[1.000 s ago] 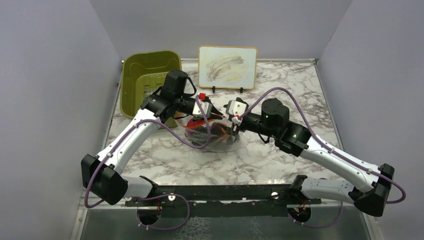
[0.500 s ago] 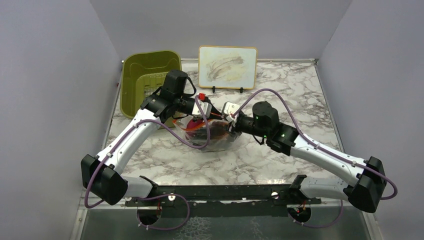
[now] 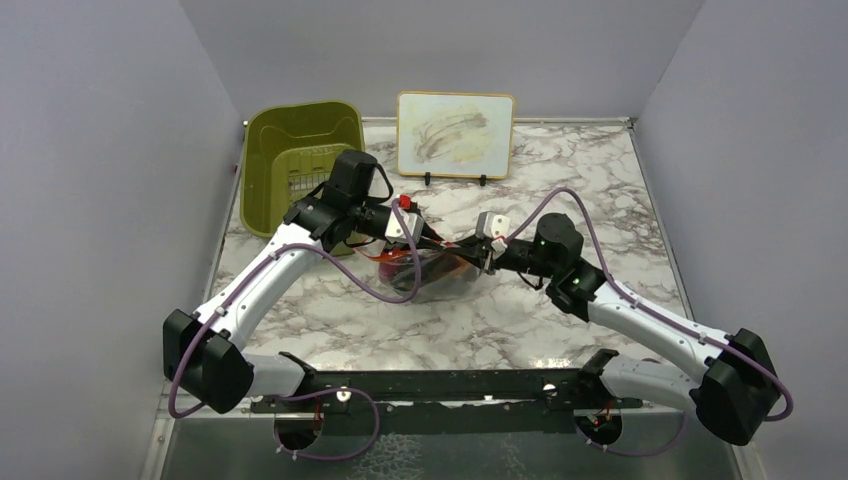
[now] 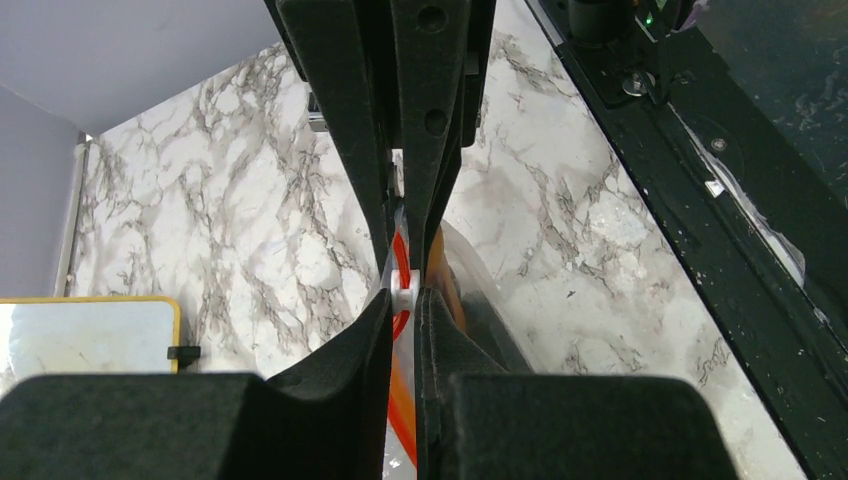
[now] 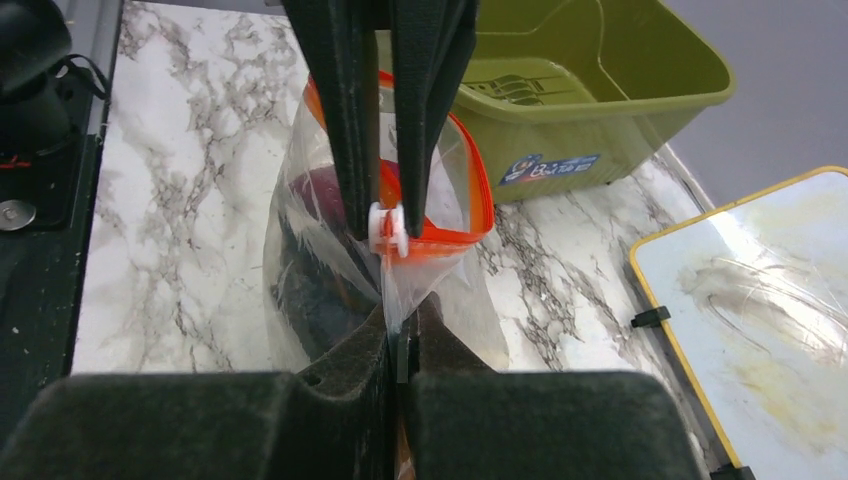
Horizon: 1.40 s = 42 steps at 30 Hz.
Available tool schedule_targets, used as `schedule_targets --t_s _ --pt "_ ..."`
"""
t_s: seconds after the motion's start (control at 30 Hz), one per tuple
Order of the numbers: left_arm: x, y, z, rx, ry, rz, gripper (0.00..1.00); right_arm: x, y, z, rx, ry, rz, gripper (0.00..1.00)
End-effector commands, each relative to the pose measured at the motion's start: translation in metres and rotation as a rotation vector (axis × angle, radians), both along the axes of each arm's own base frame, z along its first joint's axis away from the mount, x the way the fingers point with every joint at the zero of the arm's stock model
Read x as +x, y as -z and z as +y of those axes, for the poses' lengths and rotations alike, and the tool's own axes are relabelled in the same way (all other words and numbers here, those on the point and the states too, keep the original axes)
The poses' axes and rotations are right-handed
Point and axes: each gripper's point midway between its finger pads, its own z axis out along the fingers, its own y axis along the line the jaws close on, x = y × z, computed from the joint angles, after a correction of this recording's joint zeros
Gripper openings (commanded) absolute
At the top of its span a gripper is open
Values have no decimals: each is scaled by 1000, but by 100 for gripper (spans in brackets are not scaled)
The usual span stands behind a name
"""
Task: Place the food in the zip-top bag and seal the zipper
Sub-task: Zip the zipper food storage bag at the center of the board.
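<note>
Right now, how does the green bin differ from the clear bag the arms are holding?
The green bin is opaque and stiff; the clear bag is see-through and floppy. The bin stands free at the table's far left; the bag sits mid-table, its orange zipper pinched in the left arm's jaws. Dark toy food sits in the bag; none shows in the bin. Both are containers.

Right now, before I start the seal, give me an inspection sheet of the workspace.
surface: marble table, bare around the bag.
job's things: zip-top bag mid-table, mouth open; zipper forms an orange loop; food shows dark through the wall.
clutter: olive-green bin far left; framed board at the back edge.
grippers: left gripper fingers pinched on the zipper; right gripper fingers shut on the bag's clear edge.
cables: purple cables loop along both arms.
surroundings: grey walls; black rail along the near edge.
</note>
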Motion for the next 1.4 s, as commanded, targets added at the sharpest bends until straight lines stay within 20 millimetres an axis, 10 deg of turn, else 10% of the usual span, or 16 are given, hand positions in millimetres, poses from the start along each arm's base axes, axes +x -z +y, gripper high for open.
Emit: schedule_targets --t_s 0.0,1.07,1.2,1.37 --pt "15 13 10 63 -78 14 0 -17 -29 0 71 -100 -91 1" --pt "3 20 33 113 -164 9 0 -11 -38 -35 143 109 -44 1" --pt "-3 9 26 70 -108 19 0 -28 -36 -26 58 -15 -23 38" --pt "-2 3 23 51 -89 3 0 -31 -61 -31 94 -2 -59 43"
